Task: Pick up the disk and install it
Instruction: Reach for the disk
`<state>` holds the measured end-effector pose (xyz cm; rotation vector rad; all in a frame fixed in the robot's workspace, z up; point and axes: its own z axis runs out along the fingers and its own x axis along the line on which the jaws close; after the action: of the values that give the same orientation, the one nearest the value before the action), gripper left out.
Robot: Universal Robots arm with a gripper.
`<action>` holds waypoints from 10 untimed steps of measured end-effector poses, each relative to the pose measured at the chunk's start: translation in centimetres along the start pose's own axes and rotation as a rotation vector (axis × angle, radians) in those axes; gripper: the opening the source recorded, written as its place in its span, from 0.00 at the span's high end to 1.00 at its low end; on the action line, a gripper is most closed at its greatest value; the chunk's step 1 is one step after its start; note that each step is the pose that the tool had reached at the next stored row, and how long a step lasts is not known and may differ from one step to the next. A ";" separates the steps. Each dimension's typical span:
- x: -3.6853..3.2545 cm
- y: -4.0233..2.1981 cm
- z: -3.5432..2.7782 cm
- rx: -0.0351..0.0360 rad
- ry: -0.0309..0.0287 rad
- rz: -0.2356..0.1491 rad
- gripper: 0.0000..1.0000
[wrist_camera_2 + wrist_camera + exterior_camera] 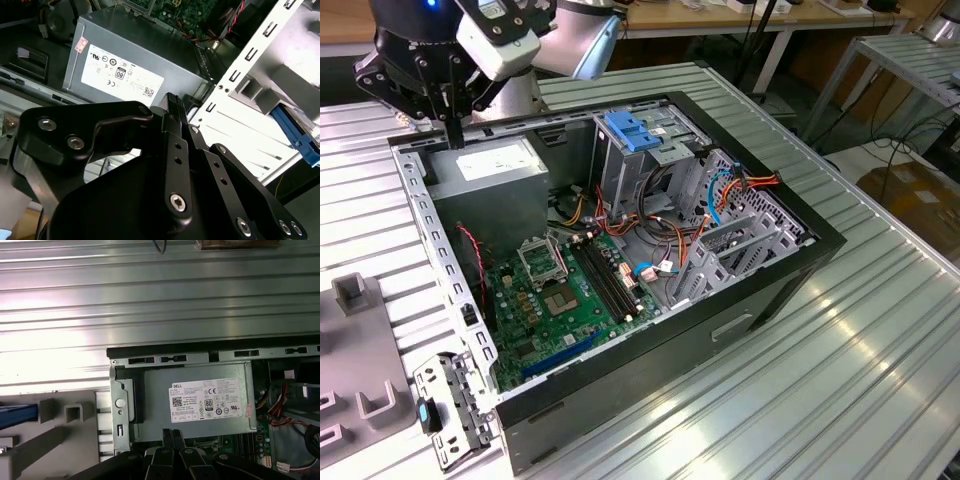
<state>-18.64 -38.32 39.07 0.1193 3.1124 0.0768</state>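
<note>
gripper (453, 132) above power supply (495, 165) | power supply in case (650, 365) | motherboard (570, 295) beside it | case on table (860, 390)

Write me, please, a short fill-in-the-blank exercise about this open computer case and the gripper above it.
1. The grey power supply under the gripper bears a ____ sticker.
2. The plastic latch atop the drive cage is coloured ____.
3. The gripper's jaws are ____ and hold nothing.
4. The motherboard inside the computer case is coloured ____.

Missing words: white; blue; shut; green.
</note>
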 end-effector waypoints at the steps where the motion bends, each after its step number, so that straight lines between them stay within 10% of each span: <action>1: 0.11 0.07 0.00 0.0000 0.0000 0.000 0.89; 10: 2.33 1.03 0.18 -0.0004 -0.0002 0.004 0.89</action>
<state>-20.87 -37.11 38.89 0.1262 3.1120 0.0775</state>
